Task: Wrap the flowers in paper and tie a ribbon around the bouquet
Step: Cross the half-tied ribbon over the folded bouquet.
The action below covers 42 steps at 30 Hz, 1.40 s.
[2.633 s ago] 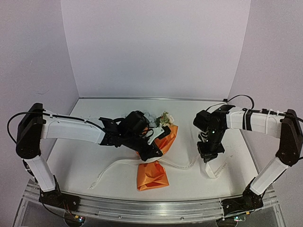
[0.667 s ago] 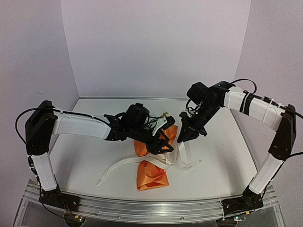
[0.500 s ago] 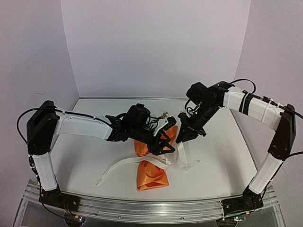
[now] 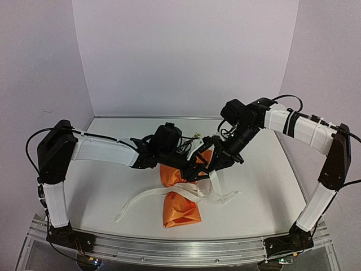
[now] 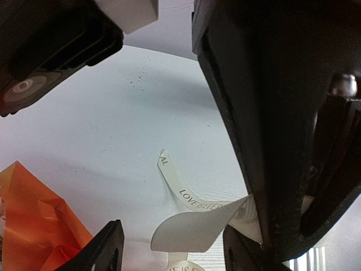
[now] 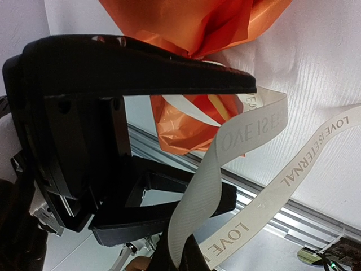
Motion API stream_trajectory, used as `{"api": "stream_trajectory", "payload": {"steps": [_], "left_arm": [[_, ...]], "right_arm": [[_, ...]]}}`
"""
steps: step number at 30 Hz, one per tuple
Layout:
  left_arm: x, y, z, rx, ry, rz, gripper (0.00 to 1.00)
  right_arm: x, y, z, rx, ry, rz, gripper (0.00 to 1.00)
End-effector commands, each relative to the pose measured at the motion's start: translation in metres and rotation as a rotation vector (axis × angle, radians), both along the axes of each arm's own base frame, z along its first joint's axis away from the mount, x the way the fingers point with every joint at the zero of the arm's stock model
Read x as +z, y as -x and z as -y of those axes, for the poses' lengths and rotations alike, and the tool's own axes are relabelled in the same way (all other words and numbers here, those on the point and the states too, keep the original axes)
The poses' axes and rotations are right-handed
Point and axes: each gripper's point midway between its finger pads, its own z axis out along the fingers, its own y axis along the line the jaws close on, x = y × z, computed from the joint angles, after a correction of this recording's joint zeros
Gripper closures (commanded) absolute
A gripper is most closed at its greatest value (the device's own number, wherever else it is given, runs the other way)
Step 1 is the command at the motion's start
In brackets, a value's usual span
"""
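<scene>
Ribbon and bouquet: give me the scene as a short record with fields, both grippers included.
bouquet: orange paper bundle lying on the table, narrowed at its middle
ribbon: cream with printed lettering, crosses the bouquet's narrow middle; one tail trails on the table toward the left, the other rises to the right gripper
right gripper: shut on the ribbon, above the bouquet
left gripper: jaws apart, a ribbon loop between its fingers, not clamped
tie: no finished knot visible
</scene>
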Motion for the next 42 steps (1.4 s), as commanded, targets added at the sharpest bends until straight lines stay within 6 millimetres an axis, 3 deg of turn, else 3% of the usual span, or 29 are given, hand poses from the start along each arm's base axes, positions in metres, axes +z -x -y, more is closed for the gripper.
{"api": "stream_trajectory", "payload": {"steps": [1, 8, 13, 24, 31, 42], "left_arm": [[0.023, -0.006, 0.012, -0.010, 0.074, 0.044, 0.46], [0.018, -0.007, 0.005, 0.019, 0.062, 0.050, 0.84], [0.019, -0.014, -0.012, 0.110, 0.056, 0.096, 0.96], [0.019, -0.016, -0.061, 0.266, 0.016, 0.172, 1.00], [0.006, 0.003, -0.092, 0.261, -0.030, 0.205, 1.00], [-0.007, 0.041, -0.116, 0.132, -0.002, 0.418, 1.00]], "right_arm": [[0.011, 0.004, -0.007, 0.032, -0.046, 0.000, 1.00], [0.001, 0.009, -0.005, 0.049, -0.030, -0.029, 1.00], [-0.009, 0.013, -0.002, 0.064, -0.005, -0.040, 1.00], [-0.045, 0.044, -0.001, 0.165, 0.102, -0.027, 0.91], [-0.066, 0.057, -0.014, 0.208, 0.133, -0.006, 0.81], [-0.099, 0.052, -0.011, 0.143, 0.188, 0.045, 0.63]]}}
